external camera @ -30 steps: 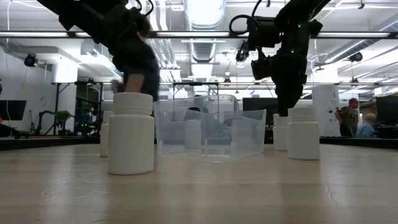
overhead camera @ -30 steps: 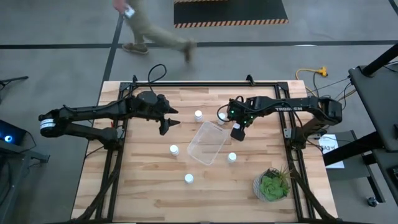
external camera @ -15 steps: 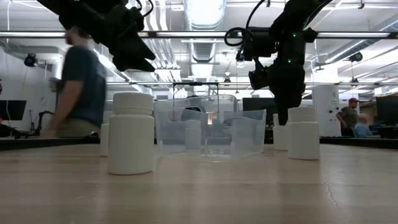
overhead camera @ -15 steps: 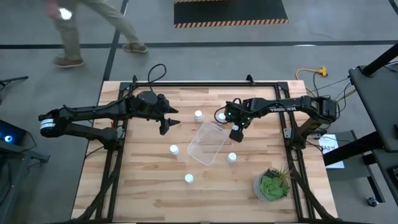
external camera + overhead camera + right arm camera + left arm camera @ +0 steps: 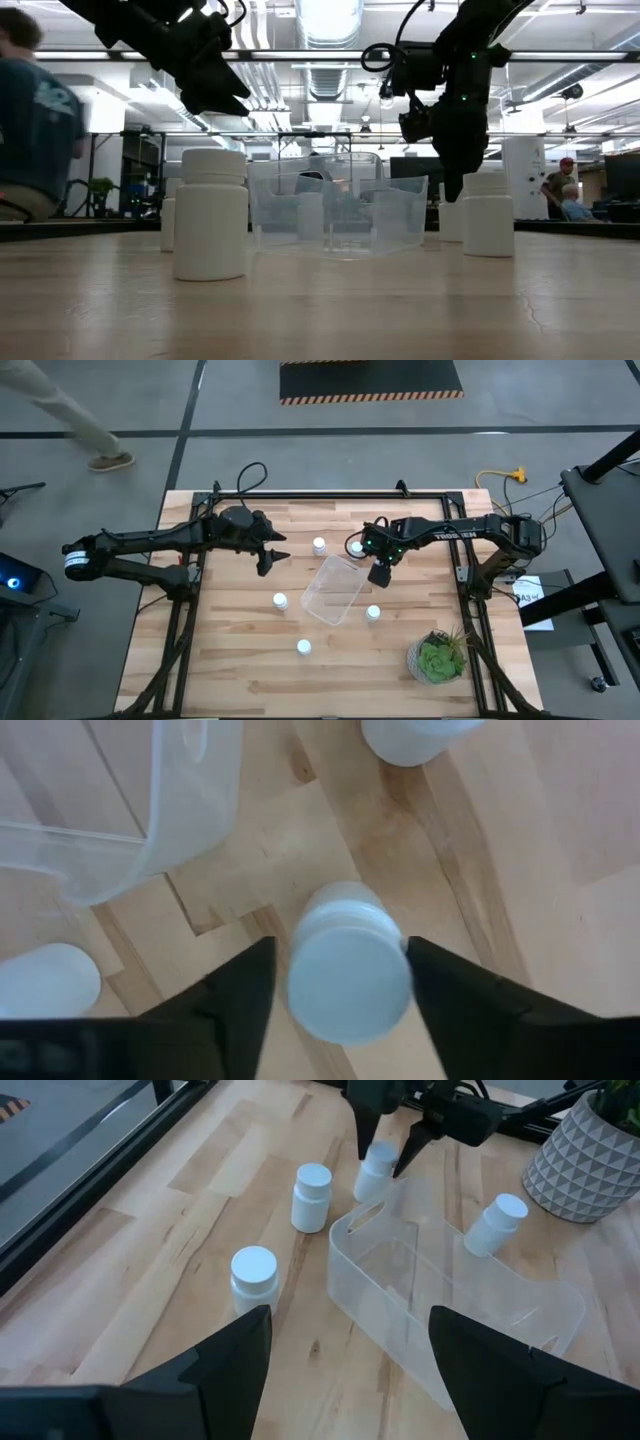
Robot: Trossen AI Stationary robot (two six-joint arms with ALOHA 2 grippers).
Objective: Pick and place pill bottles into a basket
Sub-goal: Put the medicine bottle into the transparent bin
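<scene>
The right gripper has been narrowed around a pill bottle beside the basket, though a clamped grip cannot be confirmed.

"TROSSEN" on right arm

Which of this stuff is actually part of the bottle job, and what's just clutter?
Job:
- pill bottles, white, standing around the bin
- clear bin
- right tool, down at one bottle beside the bin
- left tool, open, waiting above the table

Just lying about:
- potted plant
- yellow cable on the floor
- person beyond the table
</scene>
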